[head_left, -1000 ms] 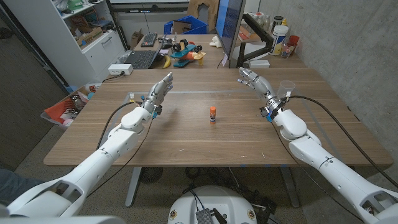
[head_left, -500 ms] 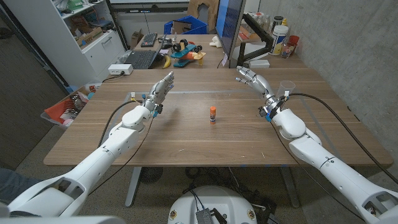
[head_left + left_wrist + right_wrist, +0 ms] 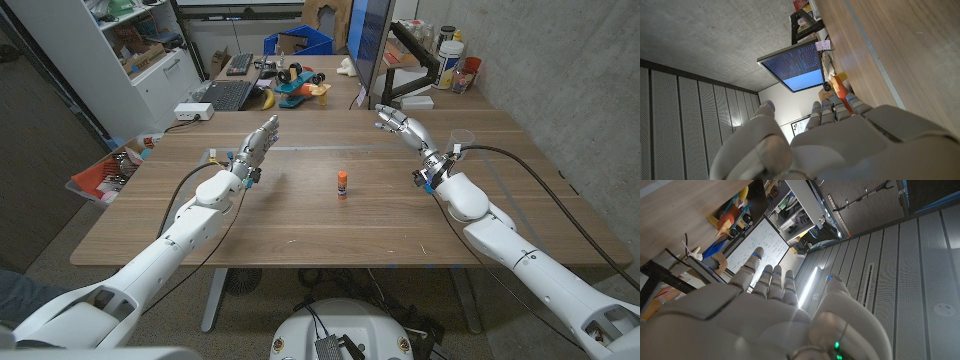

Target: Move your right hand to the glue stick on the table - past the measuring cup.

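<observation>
At ten o'clock the left hand (image 3: pixel 257 146) hovers over the worktop (image 3: pixel 300 220), fingers apart, holding nothing. The glue stick (image 3: pixel 342 183) stands upright at centre. At two o'clock the right hand (image 3: pixel 403 127) hangs wide and empty beside the measuring cup (image 3: pixel 460 140).

Overhead view of a wooden table (image 3: pixel 300 225). The glue stick (image 3: pixel 342 183) stands upright near the table's centre, orange cap uppermost, apart from both hands. The right hand (image 3: pixel 397 124) is raised above the far right part of the table, fingers extended and apart, holding nothing; it lies well apart from the glue stick. A clear measuring cup (image 3: pixel 460 139) stands on the table just beyond the right forearm, toward the right edge. The left hand (image 3: pixel 259 141) is raised over the left part of the table, fingers extended, empty. Behind the table: a laptop (image 3: pixel 226 95), a monitor (image 3: pixel 368 40) and a blue bin (image 3: pixel 295 43).
</observation>
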Controlling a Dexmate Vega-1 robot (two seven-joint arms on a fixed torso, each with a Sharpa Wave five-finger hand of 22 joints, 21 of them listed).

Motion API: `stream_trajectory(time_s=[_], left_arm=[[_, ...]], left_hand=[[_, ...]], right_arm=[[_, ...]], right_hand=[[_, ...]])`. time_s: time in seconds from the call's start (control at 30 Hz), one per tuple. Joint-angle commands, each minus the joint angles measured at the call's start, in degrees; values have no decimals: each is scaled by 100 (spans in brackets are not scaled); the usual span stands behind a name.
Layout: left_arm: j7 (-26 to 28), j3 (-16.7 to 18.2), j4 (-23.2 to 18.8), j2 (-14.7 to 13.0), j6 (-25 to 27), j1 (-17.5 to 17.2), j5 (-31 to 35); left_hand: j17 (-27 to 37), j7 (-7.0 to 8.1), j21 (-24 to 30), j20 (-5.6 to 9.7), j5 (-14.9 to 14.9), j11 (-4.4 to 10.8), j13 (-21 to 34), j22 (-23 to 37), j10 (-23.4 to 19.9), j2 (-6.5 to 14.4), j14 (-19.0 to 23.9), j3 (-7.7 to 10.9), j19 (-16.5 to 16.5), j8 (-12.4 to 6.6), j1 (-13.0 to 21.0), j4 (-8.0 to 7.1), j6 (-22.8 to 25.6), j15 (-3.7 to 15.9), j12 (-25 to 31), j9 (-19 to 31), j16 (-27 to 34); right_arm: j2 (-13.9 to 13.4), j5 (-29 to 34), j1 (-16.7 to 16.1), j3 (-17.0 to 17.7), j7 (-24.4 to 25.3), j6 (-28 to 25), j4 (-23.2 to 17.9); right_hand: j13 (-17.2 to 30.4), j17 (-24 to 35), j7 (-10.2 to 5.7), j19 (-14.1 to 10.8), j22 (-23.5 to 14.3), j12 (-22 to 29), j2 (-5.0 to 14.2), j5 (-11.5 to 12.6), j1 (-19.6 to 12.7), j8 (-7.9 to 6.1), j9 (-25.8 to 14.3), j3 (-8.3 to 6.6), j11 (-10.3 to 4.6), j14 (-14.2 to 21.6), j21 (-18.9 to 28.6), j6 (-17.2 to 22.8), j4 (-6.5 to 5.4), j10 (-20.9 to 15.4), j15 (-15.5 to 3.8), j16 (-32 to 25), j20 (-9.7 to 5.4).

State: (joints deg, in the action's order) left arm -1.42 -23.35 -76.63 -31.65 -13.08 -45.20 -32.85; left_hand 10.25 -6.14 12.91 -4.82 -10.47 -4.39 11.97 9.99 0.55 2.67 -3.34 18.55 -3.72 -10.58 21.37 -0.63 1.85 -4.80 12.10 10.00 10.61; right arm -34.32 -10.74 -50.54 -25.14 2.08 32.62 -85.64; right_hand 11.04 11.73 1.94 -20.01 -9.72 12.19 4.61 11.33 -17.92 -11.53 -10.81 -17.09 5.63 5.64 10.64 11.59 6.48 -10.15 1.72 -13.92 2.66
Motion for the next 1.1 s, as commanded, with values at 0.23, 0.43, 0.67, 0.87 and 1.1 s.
stream_trajectory(time_s=[0.23, 0.43, 0.67, 0.87, 1.1], left_arm=[[51, 21, -48, -21, 1, -25, 1], [28, 16, -31, -22, 0, -19, -4], [-10, -4, 7, -17, 19, -1, -8], [-29, -17, 26, -12, 27, 24, -2], [-69, -42, 87, 13, 29, 72, 2]], left_hand=[[34, -23, -27, -43, -5, -19, 8, 33, -39, 25, 18, 11, -6, -28, -48, 33, 43, -42, 22, 33, 26], [33, -22, -34, -43, -5, -21, 5, 33, -35, 31, 19, 11, -7, -28, -49, 39, 46, -37, 21, 33, 26], [33, -23, -40, -46, -5, -25, 3, 33, -31, 34, 17, 11, -7, -31, -50, 43, 54, -38, 20, 33, 25], [33, -28, -45, -48, -5, -23, 1, 33, -29, 37, 15, 11, -6, -28, -52, 48, 51, -40, 20, 33, 25], [33, -23, -51, -52, -5, -23, -1, 33, -23, 40, 12, 10, -5, -26, -54, 54, 49, -42, 18, 33, 24]], right_arm=[[-29, 302, 30, -62, 18, 154, -122], [-43, 404, 18, -76, 25, 159, -195], [-56, 507, 1, -87, 42, 149, -277], [-99, 786, -18, -89, 141, 101, -395], [-133, 1082, -41, -100, 260, 41, -518]], right_hand=[[22, 4, 6, -22, -11, 6, -36, 37, -26, -11, -7, 4, -1, 76, 44, 42, 26, -44, 7, 42, 12], [22, 4, 2, -19, -11, 3, -40, 40, -24, -7, -7, 5, 9, 79, 43, 42, 29, -47, 2, 49, 12], [22, 5, 1, -18, -11, 0, -41, 44, -21, -4, -8, 5, 17, 81, 42, 41, 31, -49, 9, 56, 12], [22, 4, -1, -9, -11, -4, -41, 47, -21, -2, -8, 4, 6, 79, 38, 42, 33, -48, 4, 64, 17], [23, 4, -6, 4, -11, -7, -46, 49, -20, 1, -8, 4, 1, 78, 34, 41, 37, -49, 0, 72, 25]])
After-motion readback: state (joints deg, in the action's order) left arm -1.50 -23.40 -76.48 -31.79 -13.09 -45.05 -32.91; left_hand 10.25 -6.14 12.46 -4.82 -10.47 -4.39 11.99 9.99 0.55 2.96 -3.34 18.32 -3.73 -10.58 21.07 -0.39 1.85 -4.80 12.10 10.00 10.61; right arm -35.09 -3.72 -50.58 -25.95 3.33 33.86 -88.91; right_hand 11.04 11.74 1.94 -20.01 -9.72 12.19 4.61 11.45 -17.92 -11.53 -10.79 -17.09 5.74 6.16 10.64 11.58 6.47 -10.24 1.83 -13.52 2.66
